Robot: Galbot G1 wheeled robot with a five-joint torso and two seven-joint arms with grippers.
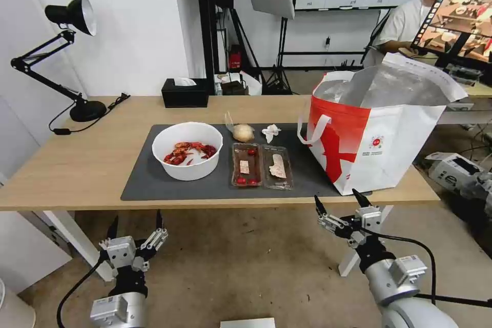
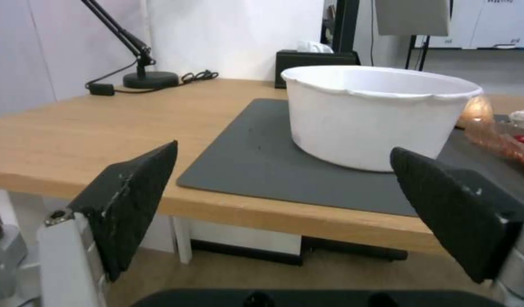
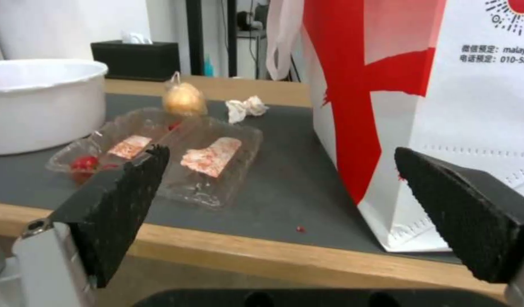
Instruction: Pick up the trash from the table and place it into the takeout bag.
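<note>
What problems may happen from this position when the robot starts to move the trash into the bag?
1. The clear tray lies hinged open with loose cherry tomatoes; lifting it may let them roll out.
2. The white bowl of crayfish shells is wide, perhaps hard for the open left gripper to grasp; tilting would spill shells.
3. The takeout bag is tall with a flap at its mouth; the open right gripper might catch it.
</note>
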